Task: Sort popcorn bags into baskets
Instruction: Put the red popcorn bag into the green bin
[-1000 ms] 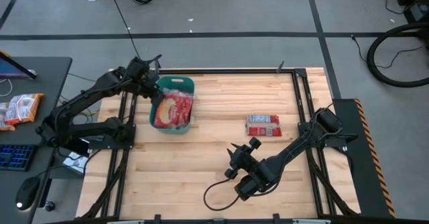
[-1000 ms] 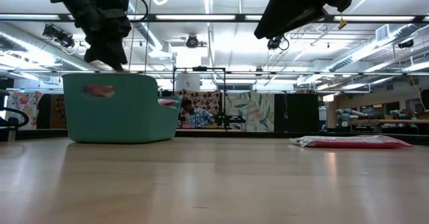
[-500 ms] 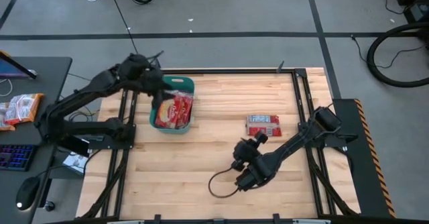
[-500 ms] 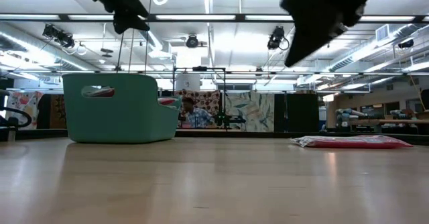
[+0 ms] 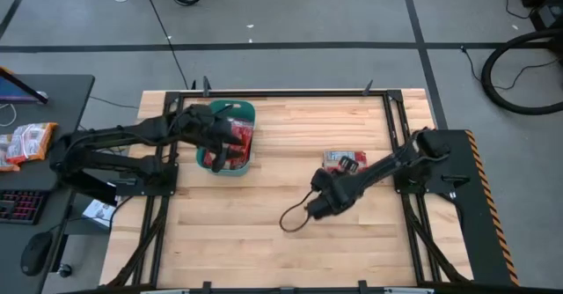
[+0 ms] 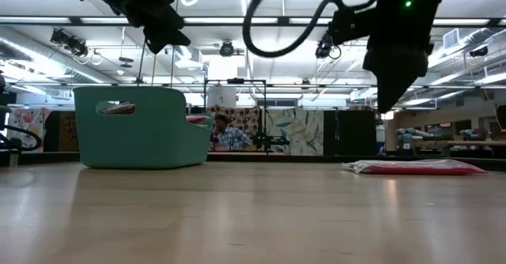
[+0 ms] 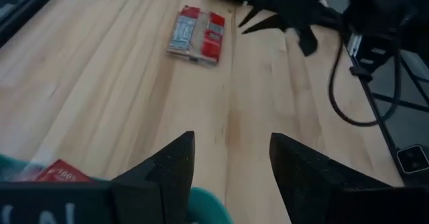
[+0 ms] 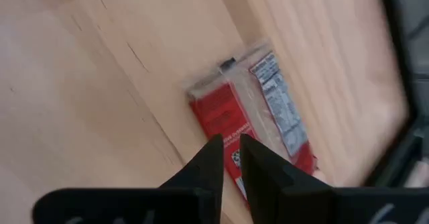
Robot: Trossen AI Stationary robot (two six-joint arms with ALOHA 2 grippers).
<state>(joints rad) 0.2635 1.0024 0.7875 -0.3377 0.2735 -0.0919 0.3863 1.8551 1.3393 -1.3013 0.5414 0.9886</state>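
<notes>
One red popcorn bag (image 5: 336,162) lies flat on the wooden table right of centre, also seen in the low view (image 6: 415,167) and the right wrist view (image 8: 231,113). My right gripper (image 5: 354,164) hangs above it, clear of it, fingers almost together with a thin gap (image 8: 230,150). The teal basket (image 5: 204,159) stands at the far left with red popcorn bags (image 5: 239,140) inside. My left gripper (image 5: 230,142) hovers open over the basket, holding nothing (image 7: 231,163).
A black cable loop (image 5: 295,219) hangs from the right arm over the table's near middle. Black frame rails (image 5: 391,127) run along the table's sides. On a desk left of the table lie orange-and-white packets (image 5: 26,142). Bare wood lies between basket and bag.
My right gripper has gone from the table's near middle toward the far right, to above the lone bag, tipping to point more steeply down. My left gripper has swung from the basket's far left corner toward the right, over the basket.
</notes>
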